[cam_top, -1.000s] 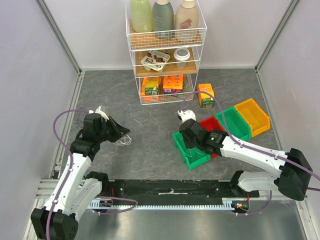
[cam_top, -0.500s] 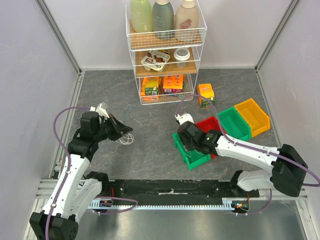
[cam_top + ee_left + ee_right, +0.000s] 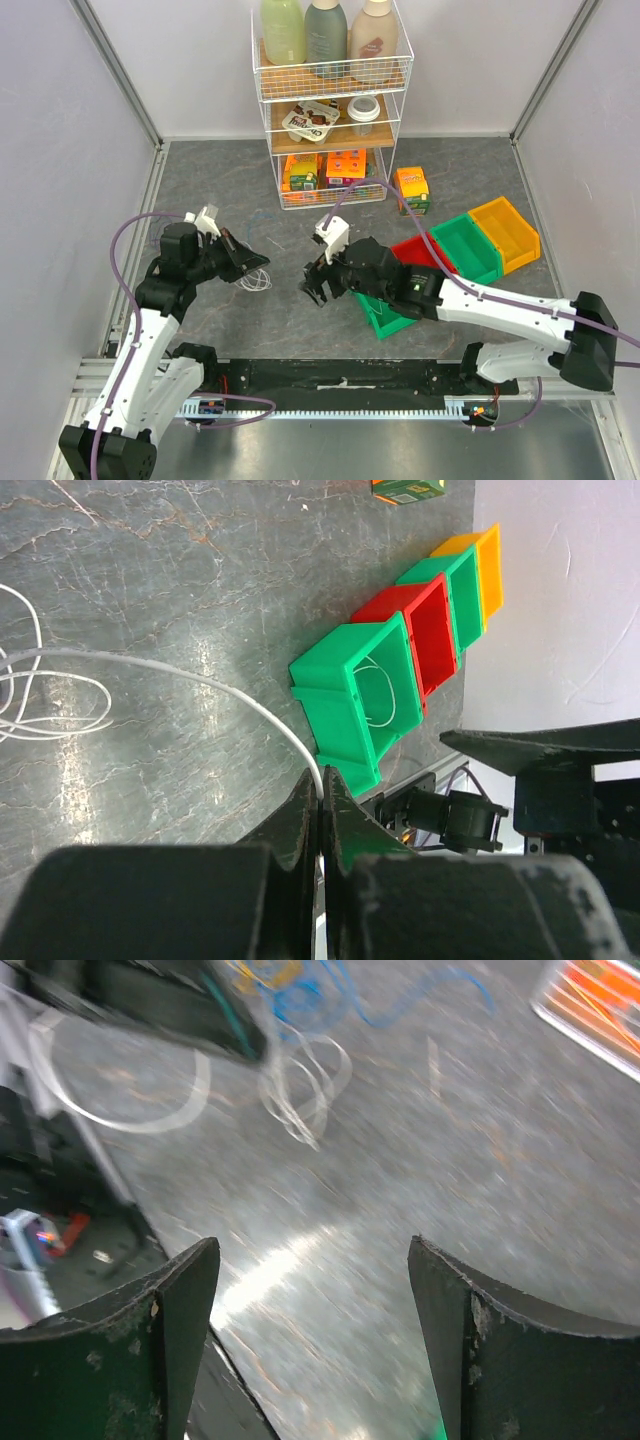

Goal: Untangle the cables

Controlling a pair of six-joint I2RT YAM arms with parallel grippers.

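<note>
1. Left arm [image 3: 150, 320]: reaches over the left part of the bench [image 3: 300, 200]. The left jaws are clenched on one white cable [image 3: 150, 665]; the left wrist view shows the strand pinched at their tips.

2. Cables [image 3: 255, 278]: a small loose bundle lying on the bench at the left jaws. From the pinch point the white cable runs to a group of white loops [image 3: 40, 695] flat on the surface. In the right wrist view (blurred) the white loops [image 3: 300, 1090] show with a blue strand [image 3: 330, 1005] and a trace of yellow beside them.

3. Right jaws: released, standing wide apart, with nothing between them. They hang over bare bench, between the cables and the bins, touching neither.

4. Bins: a row of four right of centre, running away to the right: green bin [image 3: 350, 695], red bin [image 3: 420, 630], second green bin [image 3: 460, 590], yellow bin [image 3: 485, 565]. A thin white loop [image 3: 380, 695] lies inside the nearest green bin.

5. Right arm [image 3: 500, 305]: passes over the near end of that row.
</note>
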